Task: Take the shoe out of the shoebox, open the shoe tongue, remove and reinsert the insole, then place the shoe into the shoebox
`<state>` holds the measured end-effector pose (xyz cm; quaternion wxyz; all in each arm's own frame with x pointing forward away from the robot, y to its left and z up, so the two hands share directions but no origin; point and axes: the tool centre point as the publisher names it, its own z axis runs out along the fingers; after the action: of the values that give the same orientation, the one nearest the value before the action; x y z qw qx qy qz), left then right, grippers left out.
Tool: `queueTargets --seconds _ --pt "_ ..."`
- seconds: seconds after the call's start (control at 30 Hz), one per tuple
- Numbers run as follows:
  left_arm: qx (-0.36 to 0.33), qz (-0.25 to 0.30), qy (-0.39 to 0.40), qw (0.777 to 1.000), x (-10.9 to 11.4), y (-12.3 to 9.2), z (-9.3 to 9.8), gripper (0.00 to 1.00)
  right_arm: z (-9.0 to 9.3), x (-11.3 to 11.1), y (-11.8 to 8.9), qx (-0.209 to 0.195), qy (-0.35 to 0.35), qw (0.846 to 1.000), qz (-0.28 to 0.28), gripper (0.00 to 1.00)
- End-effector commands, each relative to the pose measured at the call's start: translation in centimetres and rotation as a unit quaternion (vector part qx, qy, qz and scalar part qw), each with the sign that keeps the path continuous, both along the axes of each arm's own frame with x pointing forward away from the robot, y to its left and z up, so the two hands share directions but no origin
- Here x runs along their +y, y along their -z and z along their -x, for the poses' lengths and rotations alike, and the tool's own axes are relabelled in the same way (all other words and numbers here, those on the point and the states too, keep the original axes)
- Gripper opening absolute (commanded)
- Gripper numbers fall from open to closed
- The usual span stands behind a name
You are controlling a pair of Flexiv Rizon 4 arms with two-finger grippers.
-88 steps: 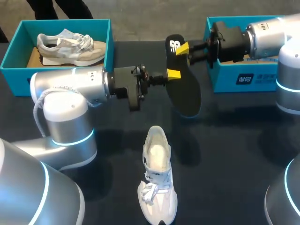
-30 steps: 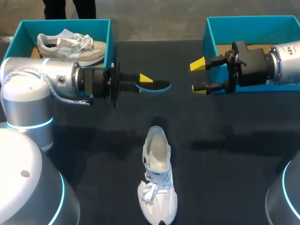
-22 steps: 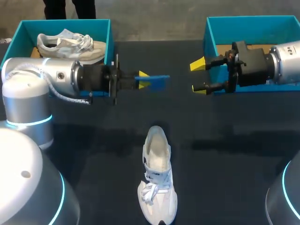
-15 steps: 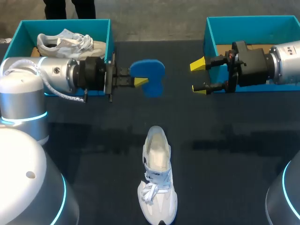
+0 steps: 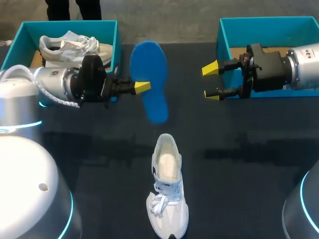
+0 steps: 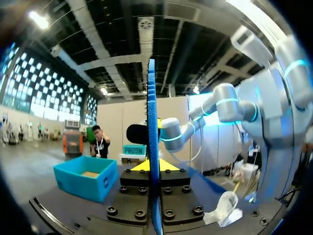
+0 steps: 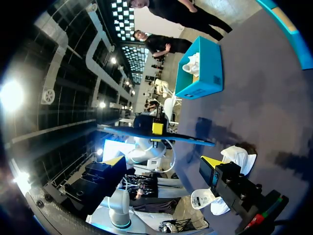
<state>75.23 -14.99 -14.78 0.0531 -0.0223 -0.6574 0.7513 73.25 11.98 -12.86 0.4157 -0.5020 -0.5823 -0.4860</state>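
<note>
One white shoe [image 5: 168, 194] lies on the table [image 5: 249, 164] close to the middle of the near edge. Its long axis runs from far edge to near edge, heel opening toward the far edge, laces and toe toward the near edge.

The insole [image 5: 149, 79] is held in the air above the table's middle, toward the far edge, blue face to the head camera. Its long axis also runs roughly far to near, slightly slanted, broad end toward the far edge. Both wrist views show it only edge-on, as a thin blue strip [image 6: 152, 122] [image 7: 161, 136]; its other face is not visible.

The left gripper [image 5: 141, 87] [image 6: 151, 166] is clamped on one long edge of the insole, near mid-length. The left arm [image 5: 60, 84] lies level, entering from the left edge and hiding part of the near wall of the left shoebox [image 5: 15, 55] at the far left corner, which holds a second shoe [image 5: 75, 47].

The right gripper [image 5: 210, 80] [image 7: 161, 161] stands wide apart and holds nothing, fingers aimed toward the table's middle. The right arm [image 5: 299, 67] lies level and covers much of the right shoebox [image 5: 224, 30] at the far right corner.
</note>
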Motion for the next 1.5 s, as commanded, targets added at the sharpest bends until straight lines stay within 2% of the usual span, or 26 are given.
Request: queueTargets --seconds 0.03,0.23,0.57,0.8,1.13,1.33,1.5 --pt "0.271 0.001 0.019 0.962 0.5 0.0 -0.2 0.00 0.1 0.1 0.0 0.000 0.001 1.000 0.001 1.00" --pt "0.342 0.015 0.035 0.939 0.4 0.3 -0.7 0.00 0.1 0.1 0.0 0.000 0.001 1.000 0.001 1.00" --pt "0.401 0.024 0.039 0.915 -0.1 0.8 -1.7 0.00 0.1 0.1 0.0 0.000 0.001 1.000 0.001 1.00" --pt "0.471 0.028 0.039 0.881 -0.3 1.1 -2.4 0.00 0.1 0.1 0.0 0.000 0.001 1.000 0.001 1.00" --pt "0.502 0.017 0.025 0.865 -1.1 1.7 -2.8 0.00 0.1 0.1 0.0 0.000 0.001 1.000 0.001 1.00" --pt "0.513 0.016 0.023 0.858 -1.2 1.9 -2.8 0.00 0.0 -0.1 -1.0 -0.011 -0.007 0.998 0.060 1.00" --pt "0.541 0.023 0.030 0.840 -1.2 2.2 -3.0 0.00 0.1 -0.3 -1.8 -0.023 -0.016 0.993 0.112 1.00"
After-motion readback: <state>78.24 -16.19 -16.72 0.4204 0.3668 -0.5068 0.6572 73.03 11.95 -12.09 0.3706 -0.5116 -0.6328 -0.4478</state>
